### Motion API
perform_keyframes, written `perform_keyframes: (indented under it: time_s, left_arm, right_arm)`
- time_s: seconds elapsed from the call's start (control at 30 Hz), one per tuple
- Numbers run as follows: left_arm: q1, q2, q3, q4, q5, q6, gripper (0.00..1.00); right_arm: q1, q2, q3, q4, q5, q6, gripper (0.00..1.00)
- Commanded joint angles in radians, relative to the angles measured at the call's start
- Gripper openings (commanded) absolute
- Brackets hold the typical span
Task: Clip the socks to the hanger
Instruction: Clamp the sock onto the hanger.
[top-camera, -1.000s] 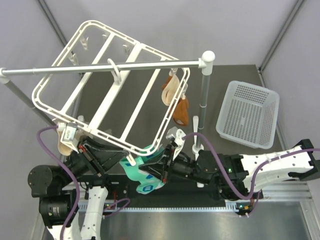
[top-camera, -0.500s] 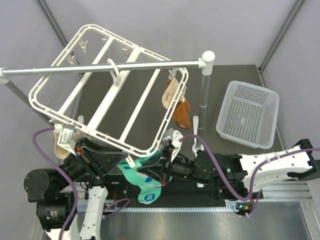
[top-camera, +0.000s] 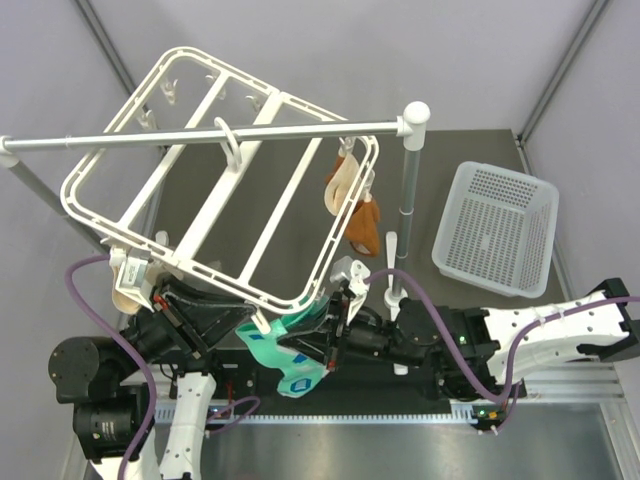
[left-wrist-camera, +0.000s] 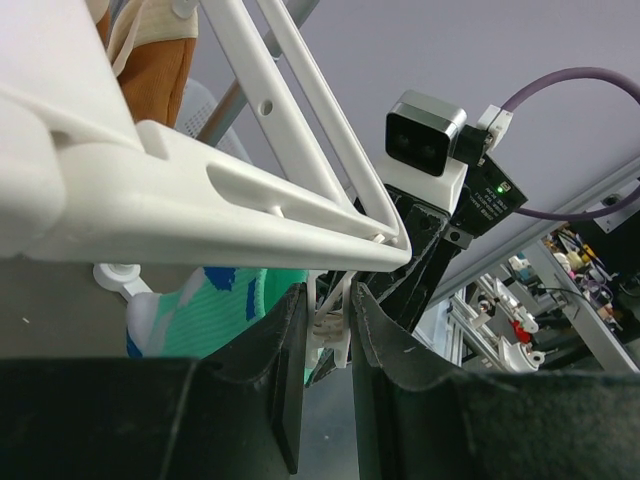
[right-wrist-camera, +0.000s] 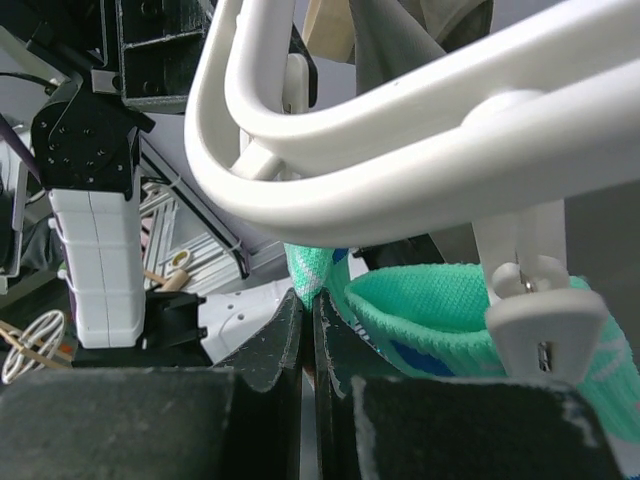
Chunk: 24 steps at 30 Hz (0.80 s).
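Here, left tool (left-wrist-camera: 327, 302) on clip (left-wrist-camera: 331, 330), right tool (right-wrist-camera: 308, 303) on sock (right-wrist-camera: 425, 300).

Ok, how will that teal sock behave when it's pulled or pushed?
Probably floppy: the sock droops in folds below the right gripper, which pinches only its edge. Likely light, since that small pinch and a clip seem to carry it. It looks like soft knit, so it should not slip easily.

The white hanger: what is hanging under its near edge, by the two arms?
A teal-green sock hangs under the hanger, its edge pinched in the right gripper; the left gripper squeezes a white clip beside it. A hanger clip bites the sock's edge.
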Motion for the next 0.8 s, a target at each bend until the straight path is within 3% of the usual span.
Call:
perform_keyframes:
  time_s: [0.0, 0.5, 0.77]
  left_arm:
    - [0.006, 0.015, -0.002, -0.018, -0.007, 0.027, 0.00]
    - [0.005, 0.024, 0.024, -0.026, -0.007, 0.030, 0.00]
    - [0.006, 0.019, 0.014, -0.026, -0.003, 0.024, 0.00]
  right_arm:
    - [0.008, -0.037, 0.004, 0.049, -0.010, -0.016, 0.00]
    - [0.006, 0.005, 0.013, 0.033, -0.068, -0.021, 0.00]
    - [0.006, -0.017, -0.031, 0.110, -0.108, -0.042, 0.00]
